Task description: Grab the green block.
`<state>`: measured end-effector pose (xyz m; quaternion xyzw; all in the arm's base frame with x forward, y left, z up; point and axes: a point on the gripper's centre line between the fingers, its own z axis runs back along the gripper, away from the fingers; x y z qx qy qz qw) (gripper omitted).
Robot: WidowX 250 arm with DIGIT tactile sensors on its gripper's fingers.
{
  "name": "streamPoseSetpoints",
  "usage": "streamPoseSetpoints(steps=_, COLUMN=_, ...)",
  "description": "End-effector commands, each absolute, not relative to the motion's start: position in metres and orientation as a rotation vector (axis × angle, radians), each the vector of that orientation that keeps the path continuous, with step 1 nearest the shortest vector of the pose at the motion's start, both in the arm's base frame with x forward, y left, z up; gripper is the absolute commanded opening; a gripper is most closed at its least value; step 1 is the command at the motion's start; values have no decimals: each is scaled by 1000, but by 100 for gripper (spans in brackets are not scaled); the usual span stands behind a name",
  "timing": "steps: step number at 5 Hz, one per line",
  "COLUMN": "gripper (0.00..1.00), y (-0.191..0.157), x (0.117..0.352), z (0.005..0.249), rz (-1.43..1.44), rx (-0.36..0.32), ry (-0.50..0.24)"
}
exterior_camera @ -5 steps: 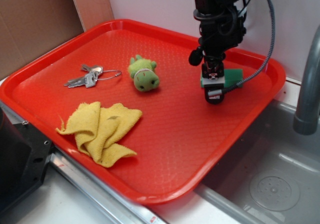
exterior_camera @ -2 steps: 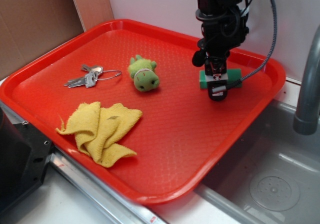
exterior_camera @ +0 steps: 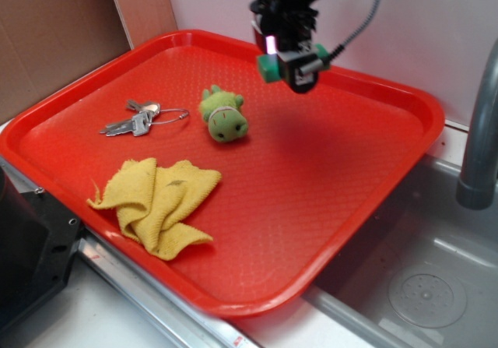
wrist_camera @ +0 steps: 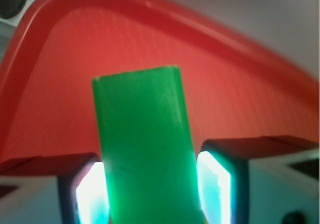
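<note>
A big red tray (exterior_camera: 366,200) sits beside a sink. From left: keys (exterior_camera: 142,119), a yellow cloth (exterior_camera: 159,202), a plush toy (exterior_camera: 223,114). Up high, the tool (exterior_camera: 290,61) pinches the green block (exterior_camera: 268,68), clear of the tray. The grab looks done.

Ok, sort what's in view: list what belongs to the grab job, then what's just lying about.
Job:
- green block, lifted off the tray and clamped
- pincer, shut on the block

Lying about:
- plush toy
- keys
- yellow cloth
- red tray they lie on
- sink beside the tray
</note>
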<state>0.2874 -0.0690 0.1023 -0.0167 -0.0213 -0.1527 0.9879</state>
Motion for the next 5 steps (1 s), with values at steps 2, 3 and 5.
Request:
streamPoseSetpoints(steps=2, gripper=0, y=-37, x=220, z=170, rz=82, rx=3, ry=-95)
streamPoseSetpoints(steps=3, gripper=0, y=-33, x=197, z=171, rz=134, rx=40, ry=-112)
streamPoseSetpoints(steps=5, gripper=0, y=-33, x=178, z=166, rz=172, rx=23, ry=-89)
